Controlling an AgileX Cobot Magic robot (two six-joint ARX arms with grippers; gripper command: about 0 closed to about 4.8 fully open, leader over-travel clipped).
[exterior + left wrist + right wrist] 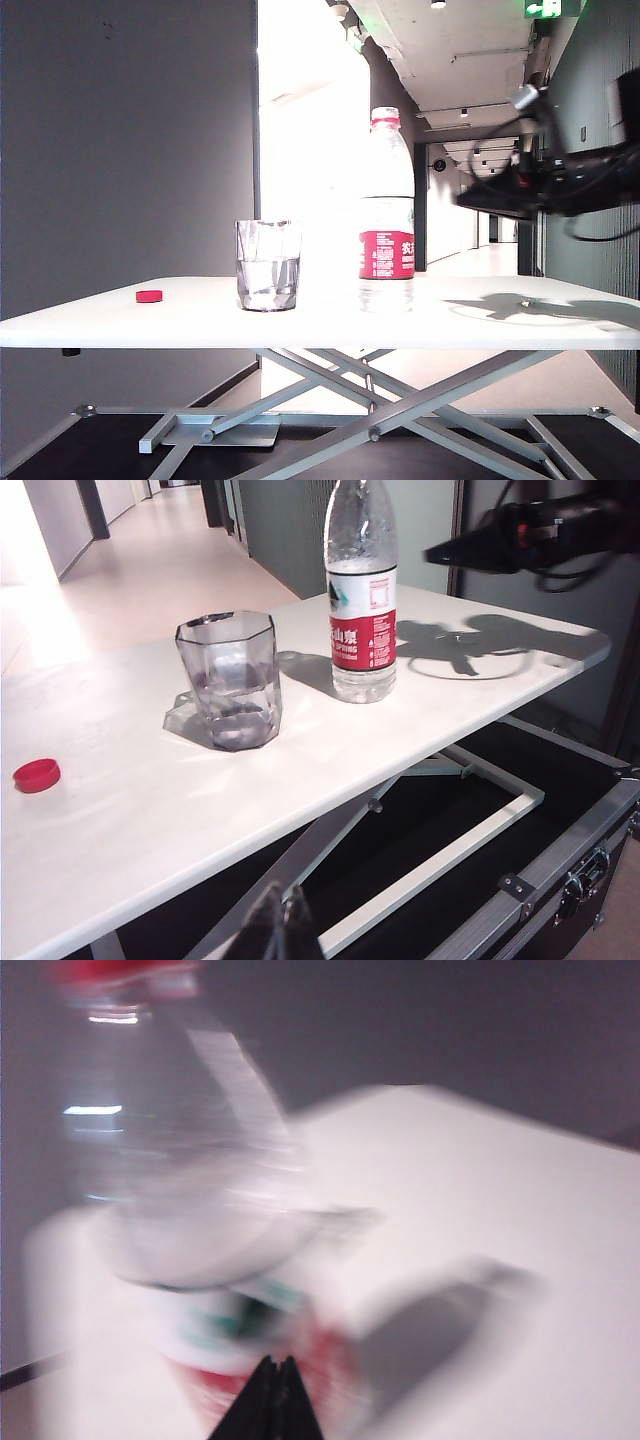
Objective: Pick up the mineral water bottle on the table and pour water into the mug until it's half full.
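The mineral water bottle (386, 210) stands upright near the middle of the table (500, 325), uncapped at its red neck ring, with the mug (268, 265) just beside it at its nine o'clock in the exterior view, the two apart. The mug holds a little water (268, 280), reaching about half its height. A small red cap (149, 296) lies further out at nine o'clock, well apart from the mug.

The right gripper (470, 198) hangs in the air at the bottle's three o'clock in the exterior view, level with the upper body of the bottle and clear of it, blurred. Its shadow falls on the tabletop below. The right wrist view, heavily smeared, shows what the exterior view cannot: the fingertips (270, 1400) pressed together into a single point with nothing between them, aimed at the bottle's label.

The left wrist view looks across the table from the near side and shows the mug's faceted walls (230, 680) and the printing on the bottle's red-and-white label (362, 630), details washed out by backlight in the exterior view. The left gripper (281, 930) appears only in that view, below the table's edge, its jaws closed and holding nothing; the exterior view does not show it at all.
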